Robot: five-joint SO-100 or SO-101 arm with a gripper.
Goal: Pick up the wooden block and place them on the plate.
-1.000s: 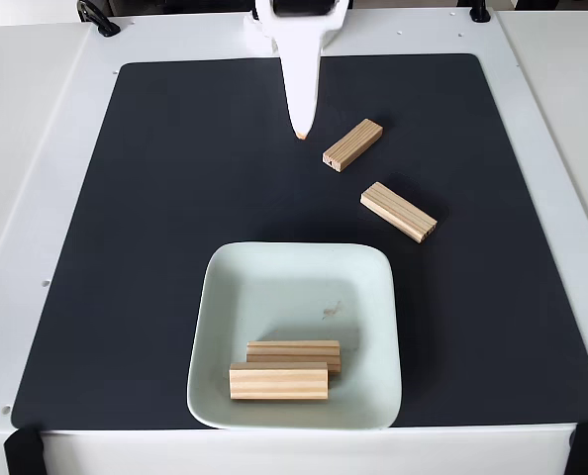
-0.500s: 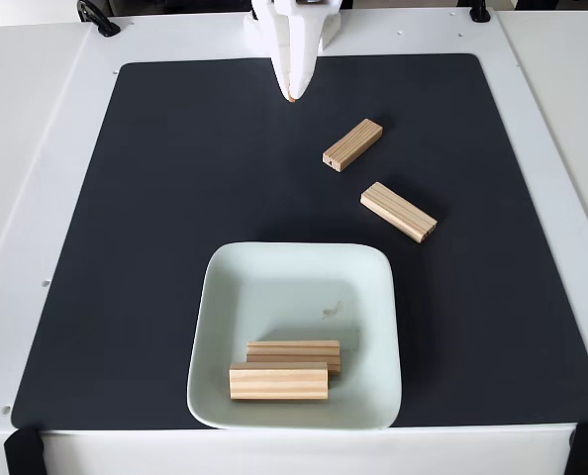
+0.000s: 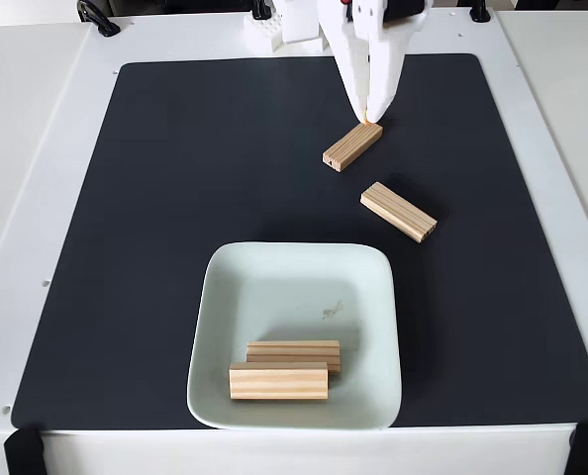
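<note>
White hand [image 3: 370,117] hovers at wooden block's [image 3: 352,145] upper end.

Bright even light, soft shadows, sharp

The arm is glossy white plastic. Its gripper [image 3: 370,117] tapers to a narrow point with a small orange-tan tip. A red speck and a dark part show at its far end.

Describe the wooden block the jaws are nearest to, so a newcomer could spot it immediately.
Start at the black mat and go above the mint-green plate toward the mat's far edge. Two blocks lie loose there, right of centre. It is the upper block, slanting up to the right, with the white gripper at its top end; the lower block slants the opposite way.
</note>
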